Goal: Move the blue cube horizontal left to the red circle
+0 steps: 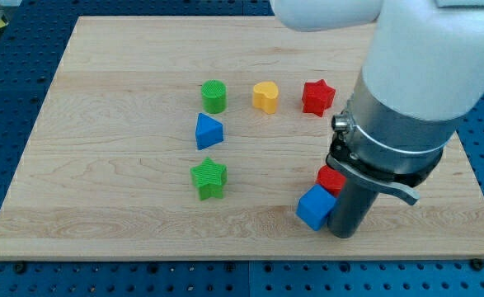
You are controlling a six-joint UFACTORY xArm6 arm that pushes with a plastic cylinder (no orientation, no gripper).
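The blue cube [314,206] lies near the board's lower right, turned a little on its corner. A red block [331,180], mostly hidden behind the arm, sits just above and to the right of it and touches it; its shape cannot be made out. My rod comes down right beside the cube's right side, and my tip [345,233] rests on the board against or very close to the cube. The big white and grey arm body [415,91] hides the board's right part.
A green cylinder [213,96], a yellow heart [265,96] and a red star [317,96] stand in a row near the view's top. A blue triangle [208,131] and a green star [209,178] lie left of centre. The wooden board [101,190] ends close below the cube.
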